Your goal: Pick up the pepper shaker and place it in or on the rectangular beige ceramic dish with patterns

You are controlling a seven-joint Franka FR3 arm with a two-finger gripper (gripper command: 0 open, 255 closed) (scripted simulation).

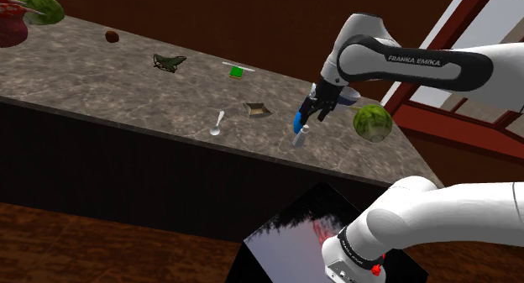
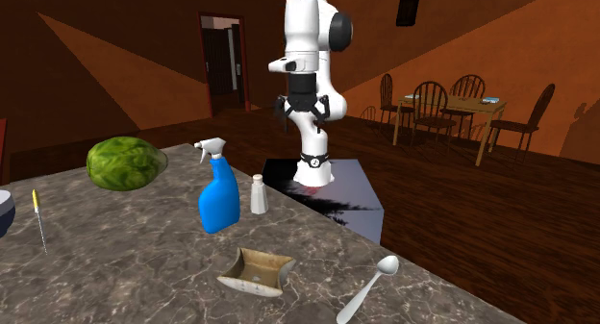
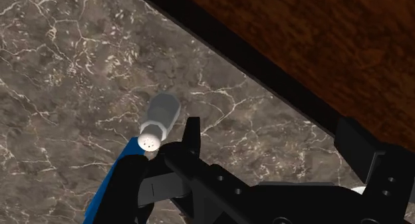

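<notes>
Room: orange-brown walls, dark wood floor, an open doorway (image 2: pixel 221 62), a dining table (image 2: pixel 462 103) with chairs toward the second exterior view's right.

Counter (image 2: pixel 115 264): dark marbled stone with pale veins. Carries all the small things below.

White arm (image 2: pixel 308 43). Rises from the stand (image 2: pixel 337 192) beyond the counter's edge and bends over toward it.

Jaws. Hang over the spray bottle and shaker in the shoulder view. Stand apart in the wrist view, clasping nothing, with the shaker just outside one side and not between.

Green melon (image 2: pixel 126 163). Sits toward the second exterior view's left.

Blue spray bottle (image 2: pixel 218 202), white trigger head. Stands upright.

Beige rectangular dish (image 2: pixel 256 272), shallow, rim turned up. Lies nearer the second exterior camera, apart from the shaker.

Spoon (image 2: pixel 370 286), pale, near the dish.

Pepper shaker (image 2: pixel 258 194). Shows as a small grey-white cylinder with a lighter cap, dotted with holes on top. Stands upright just beside the spray bottle, on the stand's side, near the counter's edge.
</notes>
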